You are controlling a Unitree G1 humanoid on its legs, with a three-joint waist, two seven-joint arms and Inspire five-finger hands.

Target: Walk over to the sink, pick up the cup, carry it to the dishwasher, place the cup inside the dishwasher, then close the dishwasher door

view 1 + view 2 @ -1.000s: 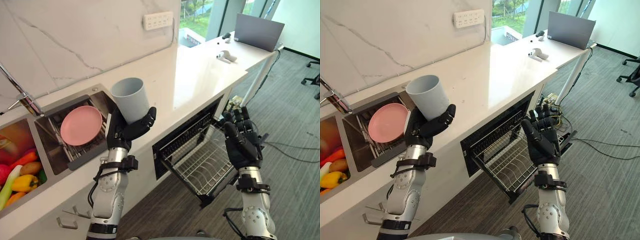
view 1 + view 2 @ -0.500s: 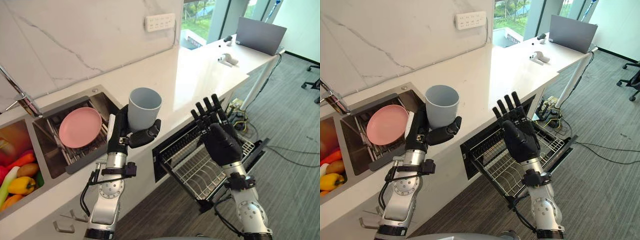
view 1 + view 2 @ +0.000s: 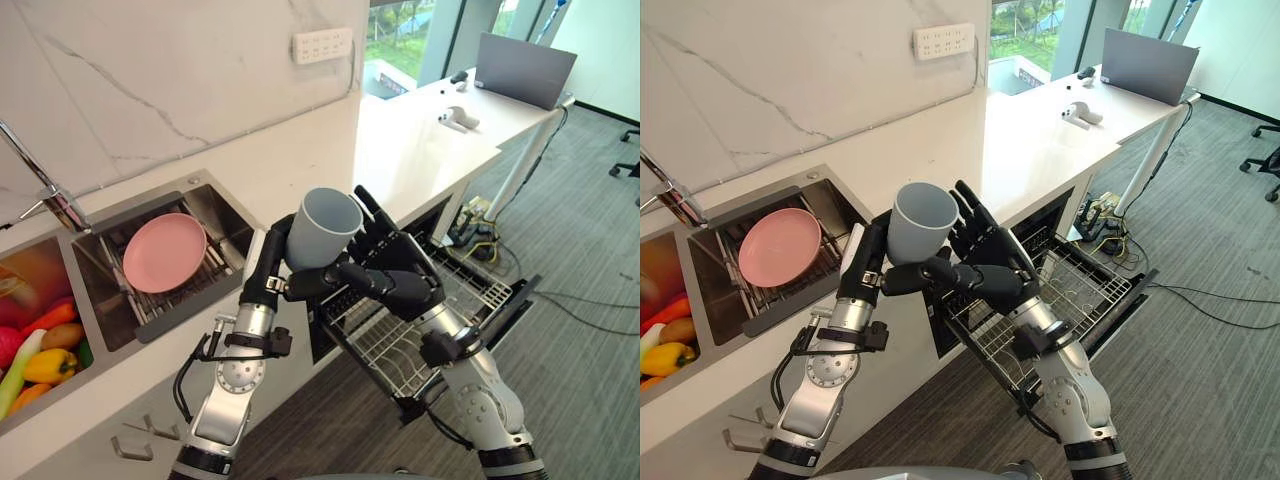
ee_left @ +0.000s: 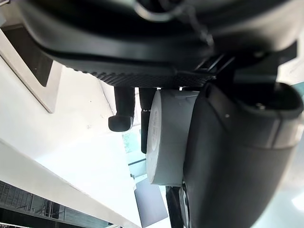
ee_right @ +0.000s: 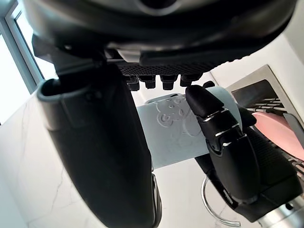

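Left robot hand (image 3: 869, 266) grips cup (image 3: 918, 226) (tilted).

The left arm (image 3: 233, 388) and right arm (image 3: 490, 405) are wearing rounded silver-grey shells with black wrist collars, the left hand (image 3: 268, 272) and right hand (image 3: 405, 282) showing dark casings.

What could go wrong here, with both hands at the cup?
If the left hand lets go before the right hand, whose fingers look straight, closes round the cup, it could drop onto the pulled-out dishwasher rack or the floor. The hands crowd each other, so their fingers may collide.
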